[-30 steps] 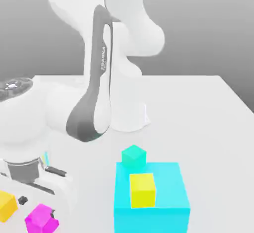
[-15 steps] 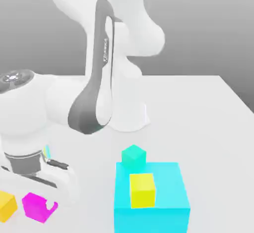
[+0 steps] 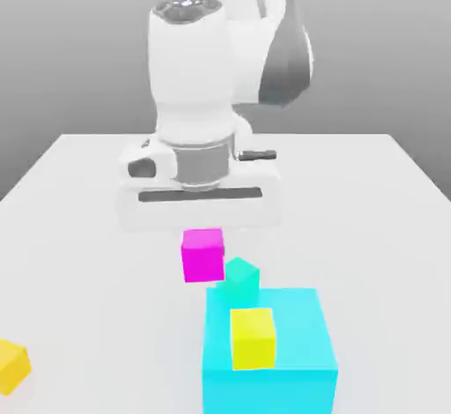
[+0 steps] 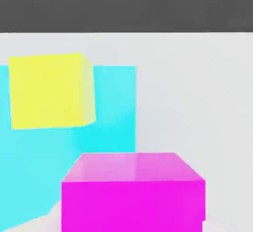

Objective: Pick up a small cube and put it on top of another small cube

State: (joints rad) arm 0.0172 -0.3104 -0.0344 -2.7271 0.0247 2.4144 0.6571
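Now the small plain magenta cube (image 3: 203,255) hangs in the air directly beneath the white two-finger gripper (image 3: 202,227), clear of the white table (image 3: 79,227); nothing else supports it, so I judge the fingers to be clamped on it, though the fingers themselves are not plainly seen; in the hand view the same cube (image 4: 132,190) sits close under the camera. Just beside it, toward the exterior view's right and a little lower, stands the small teal-green cube (image 3: 240,282) on top of the large cyan block (image 3: 291,333), at its far edge; on that block's top rests the small yellow cube (image 3: 253,337), also visible in the hand view (image 4: 49,91) with the cyan block (image 4: 116,107) behind it. The relation that matters — the carried cube is nearest the teal-green one, offset only slightly to the exterior view's left and above it; the yellow cube lies farther, nearer the exterior camera. At the exterior view's lower left an orange-yellow cube (image 3: 12,365) sits well apart.
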